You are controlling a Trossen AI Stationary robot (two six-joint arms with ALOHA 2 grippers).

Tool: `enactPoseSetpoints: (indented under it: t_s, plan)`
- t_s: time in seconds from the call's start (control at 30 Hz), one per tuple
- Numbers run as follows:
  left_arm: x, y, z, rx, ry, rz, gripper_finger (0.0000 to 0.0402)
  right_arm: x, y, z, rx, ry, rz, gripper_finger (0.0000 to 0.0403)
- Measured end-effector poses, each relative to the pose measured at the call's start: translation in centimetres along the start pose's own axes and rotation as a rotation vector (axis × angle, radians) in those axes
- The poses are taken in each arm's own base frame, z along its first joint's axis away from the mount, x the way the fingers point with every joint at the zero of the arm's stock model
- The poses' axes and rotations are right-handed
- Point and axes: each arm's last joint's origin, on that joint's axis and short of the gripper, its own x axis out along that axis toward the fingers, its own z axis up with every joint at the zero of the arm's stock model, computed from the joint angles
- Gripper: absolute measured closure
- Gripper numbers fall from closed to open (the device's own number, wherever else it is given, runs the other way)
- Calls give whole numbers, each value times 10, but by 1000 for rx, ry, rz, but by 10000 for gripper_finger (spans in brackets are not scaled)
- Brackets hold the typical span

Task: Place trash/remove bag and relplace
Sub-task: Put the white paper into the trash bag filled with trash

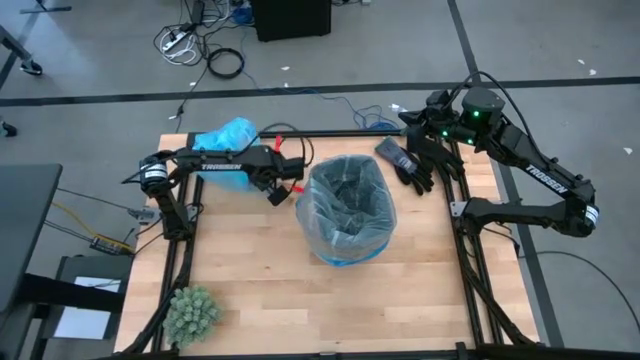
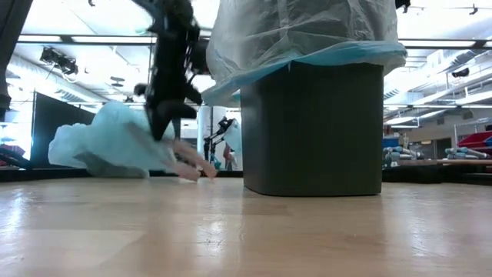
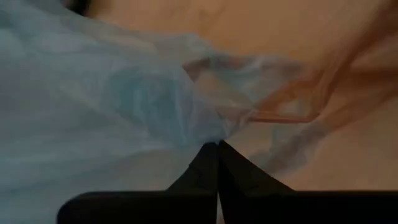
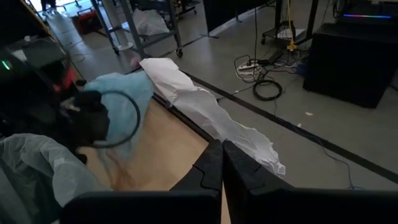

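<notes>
From above, my left gripper (image 1: 283,190) sits just beside the bin (image 1: 347,212), at the side of its rim. The bin stands mid-table, lined with a pale, clear liner (image 1: 350,190) that stands up around the opening. The blue bag (image 1: 227,136) lies behind my forearm, toward the table's far edge. My right gripper (image 1: 406,115) waits on the bin's far side, near the table's corner, fingers together. A green plant ball (image 1: 191,312) rests well away at the near corner.

From table height, my left gripper (image 2: 165,123) points down just beside the bin (image 2: 311,127), with the bag (image 2: 108,142) heaped right behind and below it on the table (image 2: 246,231). I cannot tell from here whether the plastic is between my fingers.

Through my left wrist, the fingers (image 3: 208,165) are pressed together and blue film (image 3: 99,112) bunches right at their tips, so I judge I am pinched on the bag.

Through my right wrist, the closed fingers (image 4: 214,163) hold a crumpled white sheet (image 4: 205,112), up off the table.

I see no trash. I judge the step in hand is picking up the blue bag. Next, I need a lift that keeps the thin film from slipping, then my right gripper taking another edge to spread it.
</notes>
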Motion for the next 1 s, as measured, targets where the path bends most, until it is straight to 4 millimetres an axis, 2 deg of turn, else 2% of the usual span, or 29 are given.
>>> enactPoseSetpoints:
  t_s: [0.13, 0.3, 0.43, 0.53, 0.63, 0.73, 0.9, 1.0]
  plan:
    - [-43, 14, 16, -15, -34, -17, 399, -1, 0, 0, -19, -1, 0, 403]
    - [-105, 39, 35, -77, -176, -52, 400, -3, 0, 1, -63, -6, 15, 403]
    - [-148, 60, 41, -141, -308, -81, 400, -3, 1, 1, -104, -5, 29, 403]
    - [-172, 75, 43, -197, -396, -104, 401, -2, 2, 3, -132, -32, 61, 403]
    - [-186, 90, 45, -250, -451, -116, 401, 0, 5, 11, -151, -111, 132, 403]
    - [-193, 102, 47, -291, -478, -121, 401, 13, 9, 15, -151, -155, 206, 403]
    - [-198, 112, 49, -334, -508, -129, 401, 65, 16, 2, -83, -62, 350, 403]
    - [-198, 113, 52, -355, -524, -137, 401, 93, 25, 4, -80, -16, 418, 403]
